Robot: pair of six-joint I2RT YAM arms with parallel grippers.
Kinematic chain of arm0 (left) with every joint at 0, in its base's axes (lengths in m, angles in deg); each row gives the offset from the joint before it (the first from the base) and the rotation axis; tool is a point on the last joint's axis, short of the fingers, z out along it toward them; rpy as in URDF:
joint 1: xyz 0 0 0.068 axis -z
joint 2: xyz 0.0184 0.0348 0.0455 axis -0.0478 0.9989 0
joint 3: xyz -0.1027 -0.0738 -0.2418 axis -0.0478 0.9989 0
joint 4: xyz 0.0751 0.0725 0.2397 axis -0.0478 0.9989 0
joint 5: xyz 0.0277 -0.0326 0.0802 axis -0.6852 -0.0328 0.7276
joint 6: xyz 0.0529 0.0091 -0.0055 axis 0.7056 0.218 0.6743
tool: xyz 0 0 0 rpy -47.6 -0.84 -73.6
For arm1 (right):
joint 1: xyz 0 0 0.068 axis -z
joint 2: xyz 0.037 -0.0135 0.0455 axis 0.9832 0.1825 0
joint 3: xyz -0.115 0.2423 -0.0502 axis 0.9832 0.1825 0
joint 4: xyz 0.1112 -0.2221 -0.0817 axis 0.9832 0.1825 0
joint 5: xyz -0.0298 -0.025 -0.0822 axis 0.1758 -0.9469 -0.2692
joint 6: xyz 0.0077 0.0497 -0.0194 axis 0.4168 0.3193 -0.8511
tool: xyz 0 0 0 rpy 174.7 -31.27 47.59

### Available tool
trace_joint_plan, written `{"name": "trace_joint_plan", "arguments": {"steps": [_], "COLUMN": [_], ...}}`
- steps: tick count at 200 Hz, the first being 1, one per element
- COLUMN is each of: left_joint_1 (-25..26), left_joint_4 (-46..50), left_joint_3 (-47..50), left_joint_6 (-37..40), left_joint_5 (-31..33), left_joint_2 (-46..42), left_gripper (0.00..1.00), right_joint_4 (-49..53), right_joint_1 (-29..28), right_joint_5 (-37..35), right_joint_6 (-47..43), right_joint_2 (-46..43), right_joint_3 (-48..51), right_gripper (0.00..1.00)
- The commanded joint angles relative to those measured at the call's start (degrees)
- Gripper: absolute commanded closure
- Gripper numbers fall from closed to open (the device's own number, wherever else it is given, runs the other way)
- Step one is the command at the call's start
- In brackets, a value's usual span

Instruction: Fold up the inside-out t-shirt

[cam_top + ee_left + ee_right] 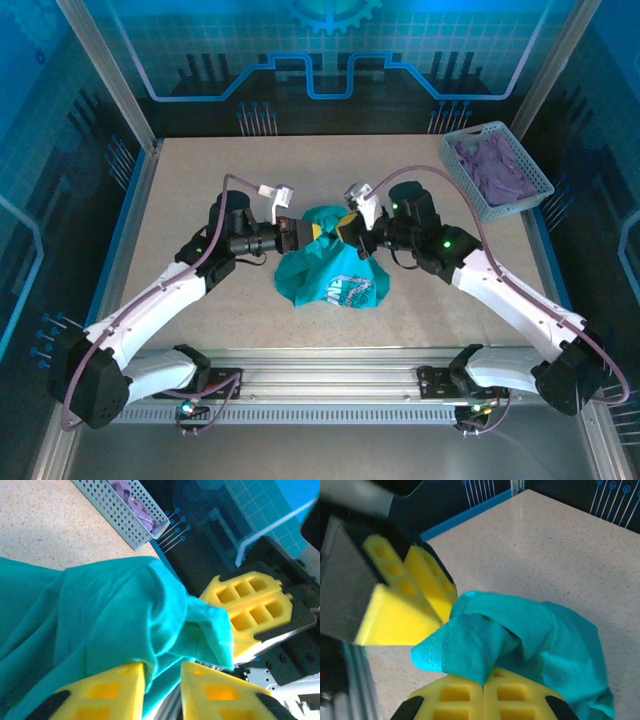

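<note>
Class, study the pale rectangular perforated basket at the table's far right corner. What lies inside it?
The pale rectangular perforated basket holds crumpled purple cloth, heaped near its rim. The basket floor and anything beneath the cloth are covered.

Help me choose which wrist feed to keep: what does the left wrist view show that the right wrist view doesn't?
Left wrist view: the perforated basket of purple cloth at the edge of the table, and the left gripper with its jaws apart, teal t-shirt fabric lying in the gap. Right wrist view: the right gripper shut on a stitched edge of the t-shirt. Shared: the t-shirt, the speckled table, and the opposite arm's gripper.
</note>
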Motion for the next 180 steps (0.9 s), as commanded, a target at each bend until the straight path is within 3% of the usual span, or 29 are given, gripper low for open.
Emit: {"name": "trace_joint_plan", "arguments": {"steps": [1,45,78,90,107,122,159,180], "left_joint_1": [-0.35,0.07,1.58,1.58,1.07,-0.67,-4.69,-6.24], "left_joint_4": [-2.06,-1.18,3.30,4.64,5.55,2.23,-17.49,-24.74], "left_joint_3": [1.97,1.77,-0.49,-1.29,-2.01,-0.90,3.77,5.02], "left_joint_6": [1.11,1.93,5.68,5.95,6.00,3.59,-9.19,-14.39], "left_joint_5": [0.94,0.73,4.30,6.01,7.23,2.60,-12.51,-15.87], "left_joint_2": [-2.84,-1.91,-0.17,0.81,1.30,0.36,-2.97,-2.82], "left_gripper": [0.68,0.61,0.59,0.65,0.87,1.00,1.00,1.00], "right_joint_4": [-4.79,-7.02,-7.97,-8.30,-7.24,-5.34,-0.38,-1.90], "right_joint_1": [2.37,4.53,5.45,5.98,8.01,11.24,15.65,15.77], "right_joint_5": [10.55,14.95,16.56,17.76,19.95,22.47,28.88,35.83], "right_joint_6": [7.75,12.76,14.73,15.05,13.58,11.96,6.97,4.49], "right_joint_2": [-0.40,1.11,1.39,1.17,-0.22,-1.61,-2.04,-1.87], "right_joint_3": [0.60,0.15,0.16,0.38,0.84,1.23,0.79,0.94], "right_gripper": [1.00,1.00,1.00,1.00,1.00,1.00,1.00,1.00]}}
